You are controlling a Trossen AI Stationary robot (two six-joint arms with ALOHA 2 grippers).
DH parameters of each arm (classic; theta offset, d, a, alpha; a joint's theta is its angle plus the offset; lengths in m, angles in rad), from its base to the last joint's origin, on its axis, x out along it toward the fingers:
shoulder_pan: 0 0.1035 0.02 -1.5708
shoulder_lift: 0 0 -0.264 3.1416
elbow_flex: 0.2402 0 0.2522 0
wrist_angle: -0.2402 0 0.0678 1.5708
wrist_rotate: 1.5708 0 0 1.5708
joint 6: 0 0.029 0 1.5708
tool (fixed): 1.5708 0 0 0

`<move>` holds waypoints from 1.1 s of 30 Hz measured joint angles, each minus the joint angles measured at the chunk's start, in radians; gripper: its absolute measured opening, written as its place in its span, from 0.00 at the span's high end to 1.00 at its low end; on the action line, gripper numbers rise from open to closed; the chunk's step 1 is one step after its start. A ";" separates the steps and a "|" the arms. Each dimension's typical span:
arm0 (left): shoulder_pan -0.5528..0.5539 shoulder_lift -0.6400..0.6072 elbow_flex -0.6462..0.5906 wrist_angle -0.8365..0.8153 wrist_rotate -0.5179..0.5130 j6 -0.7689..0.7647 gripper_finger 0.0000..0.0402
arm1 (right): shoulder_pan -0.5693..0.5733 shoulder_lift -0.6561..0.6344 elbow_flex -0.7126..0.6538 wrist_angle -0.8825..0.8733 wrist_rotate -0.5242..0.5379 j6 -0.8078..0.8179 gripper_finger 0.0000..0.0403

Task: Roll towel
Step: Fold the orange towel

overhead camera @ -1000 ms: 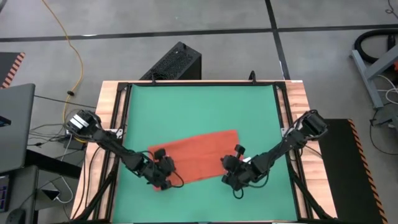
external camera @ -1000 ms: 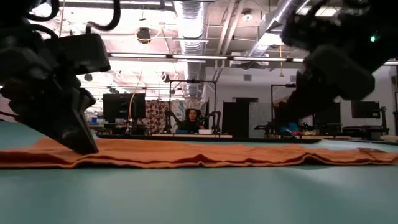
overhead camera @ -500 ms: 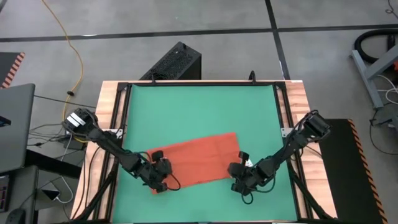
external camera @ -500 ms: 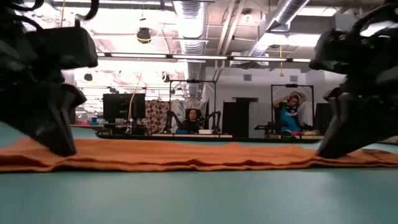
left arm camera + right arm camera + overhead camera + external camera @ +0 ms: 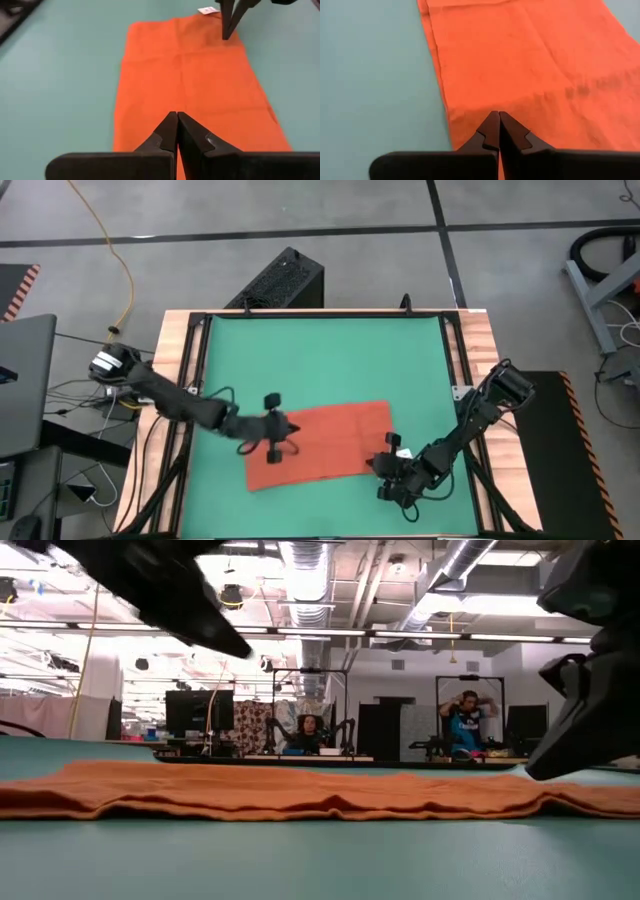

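The green mat covers the table top, framed by a wooden table edge. Beyond the mat's far side a black perforated box stands on the grey floor. A yellow cable curls over the floor off the mat's far left corner. Left of the mat lies a grey laptop. Across the mat, in the room behind, a seated person and a standing person show among monitors.

towel: flat, long, rumpled across green table | left arm: raised, top-left, clear of towel | right end effector: low at towel's right end | bkgd: 2 people, one w/ hands at head
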 joint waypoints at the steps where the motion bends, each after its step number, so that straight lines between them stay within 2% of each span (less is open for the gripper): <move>1: 0.040 0.014 -0.001 0.025 0.049 0.027 1.00 | 0.000 0.000 0.000 0.005 0.002 0.000 0.95; 7: 0.271 0.112 -0.001 0.083 0.269 0.087 1.00 | 0.003 0.000 0.000 0.047 0.001 0.029 0.95; 10: 0.341 0.179 -0.002 0.101 0.396 0.094 1.00 | 0.010 0.000 0.000 0.056 0.001 0.038 0.95; 12: 0.368 0.230 -0.002 0.118 0.443 0.102 1.00 | 0.014 0.000 0.000 0.059 0.001 0.041 0.95; 17: 0.395 0.322 0.005 0.104 0.485 0.085 1.00 | 0.013 0.000 0.000 0.060 0.001 0.065 0.95; 21: 0.390 0.339 0.007 0.038 0.492 0.034 1.00 | -0.017 0.000 0.000 0.040 0.021 0.132 0.95; 28: 0.333 0.334 0.010 -0.066 0.479 -0.134 1.00 | -0.136 -0.001 0.001 -0.074 0.054 0.321 0.95; 33: 0.279 0.336 0.007 -0.064 0.479 -0.273 1.00 | -0.237 -0.001 0.001 -0.109 0.050 0.327 0.95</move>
